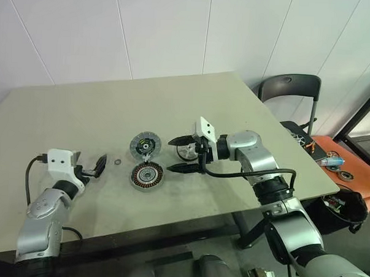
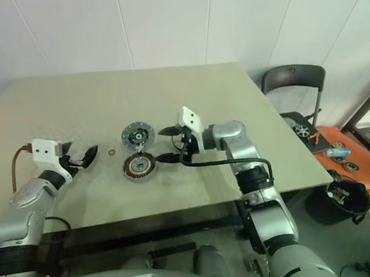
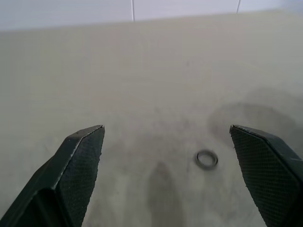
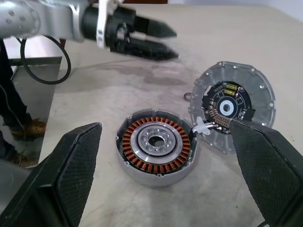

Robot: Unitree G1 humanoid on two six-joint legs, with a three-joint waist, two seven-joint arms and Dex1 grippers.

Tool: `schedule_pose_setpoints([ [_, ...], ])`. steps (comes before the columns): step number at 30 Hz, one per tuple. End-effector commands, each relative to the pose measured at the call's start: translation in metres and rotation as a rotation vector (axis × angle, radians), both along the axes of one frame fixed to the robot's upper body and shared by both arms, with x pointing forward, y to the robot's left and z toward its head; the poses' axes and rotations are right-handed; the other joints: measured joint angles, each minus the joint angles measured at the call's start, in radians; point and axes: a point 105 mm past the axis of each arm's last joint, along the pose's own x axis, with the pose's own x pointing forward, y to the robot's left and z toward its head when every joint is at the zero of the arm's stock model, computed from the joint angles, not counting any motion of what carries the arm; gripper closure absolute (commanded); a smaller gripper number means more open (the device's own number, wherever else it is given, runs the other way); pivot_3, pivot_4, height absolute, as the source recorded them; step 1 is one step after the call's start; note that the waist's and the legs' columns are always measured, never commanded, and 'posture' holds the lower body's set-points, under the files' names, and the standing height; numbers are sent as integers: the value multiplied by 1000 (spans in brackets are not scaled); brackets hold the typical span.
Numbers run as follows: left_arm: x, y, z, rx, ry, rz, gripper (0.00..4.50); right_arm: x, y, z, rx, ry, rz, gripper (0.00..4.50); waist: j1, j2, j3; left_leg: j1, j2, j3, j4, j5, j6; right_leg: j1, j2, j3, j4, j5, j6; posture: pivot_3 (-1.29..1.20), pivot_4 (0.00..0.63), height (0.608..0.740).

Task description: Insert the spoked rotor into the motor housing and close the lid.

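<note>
Open right tool (image 1: 183,154) beside motor housing (image 1: 147,175)

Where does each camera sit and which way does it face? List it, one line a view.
Head stereo pair: looks forward and down at the table; both arms show, right tool open by the spoked rotor.
Left wrist: looks along the open left tool at a loose ring.
Right wrist: looks between its fingers at the motor housing, the lid and the left tool.
Shared: all but the left wrist show housing and lid.
</note>
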Motion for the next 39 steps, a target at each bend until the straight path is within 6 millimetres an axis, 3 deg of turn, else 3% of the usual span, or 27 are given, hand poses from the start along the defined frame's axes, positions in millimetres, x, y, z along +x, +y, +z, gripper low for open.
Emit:
schedule_pose_setpoints([
  [1,14,-2,2,4,-21,8,0,2,-1,18,50,-67,-6,17,2,0,0,0,0,0,0,0,0,0,0,0,0,0,0,0,0,740],
  [5,24,-6,-4,-14,7,3,0,3,-1,17,49,-78,-15,17,11,0,0,0,0,0,0,0,0,0,0,0,0,0,0,0,0,740],
  [18,48,-44,-8,2,43,-124,0,6,0,17,43,-102,-25,17,28,0,0,0,0,0,0,0,0,1,0,0,0,0,0,0,0,740],
  [39,48,-56,-31,31,184,-156,0,11,-5,12,35,-102,-50,17,26,0,0,0,0,0,0,0,0,1,0,0,0,1,0,0,0,740],
])
